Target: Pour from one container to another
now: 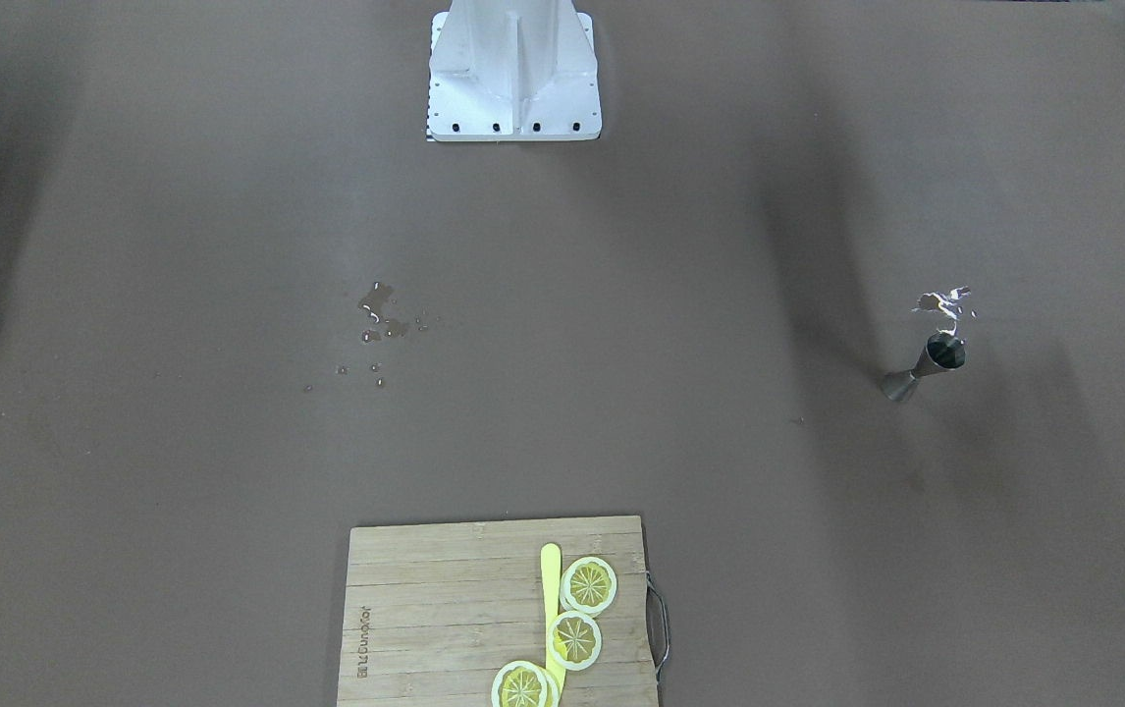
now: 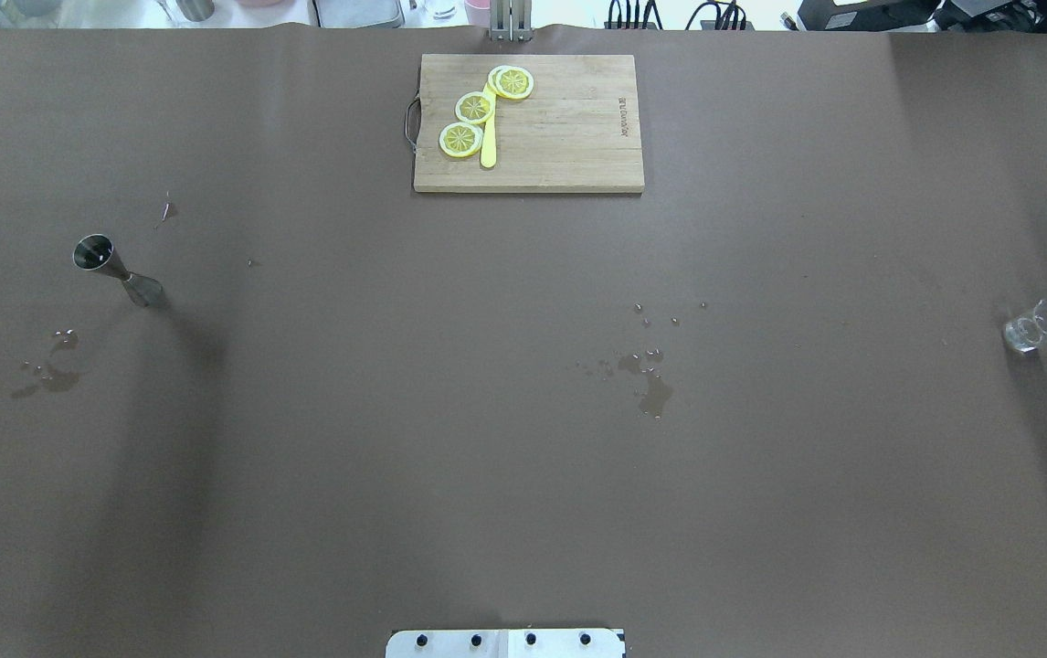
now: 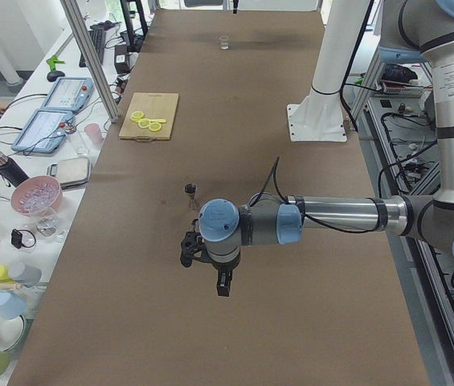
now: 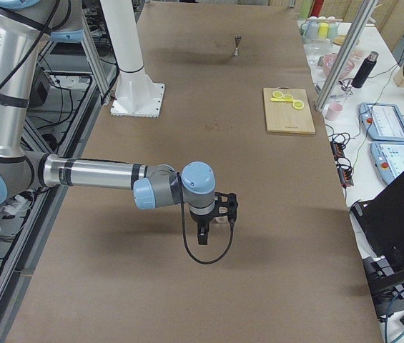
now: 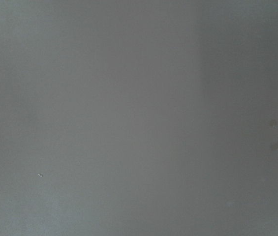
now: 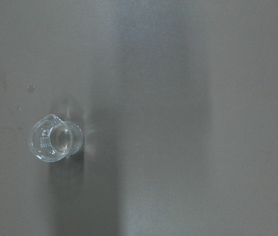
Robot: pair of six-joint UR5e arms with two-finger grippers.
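- Pincers: the left pincer (image 3: pixel 223 288) hung above bare surface (image 2: pixel 523 512) near the metal jigger (image 2: pixel 112 267); wide or narrow could not be told.
- The right pincer (image 4: pixel 202 239) hung just by the glass beaker (image 6: pixel 55 138); its state was equally unclear.
- Jigger and beaker stood upright at opposite ends, well apart.
- The cutting board (image 2: pixel 569 137) carried lemon slices (image 2: pixel 474 107).

The left arm (image 3: pixel 339 215) and the right arm (image 4: pixel 94 174) are bare silver-grey tubes, each joint closed with a pale blue cap (image 3: pixel 219 219). A thin black cable (image 4: pixel 184 232) runs loose by each wrist (the right one's sags in a long loop). The white pedestal (image 1: pixel 513 69) widens to a square foot plate with dark bolts (image 1: pixel 496 127) along its edge.
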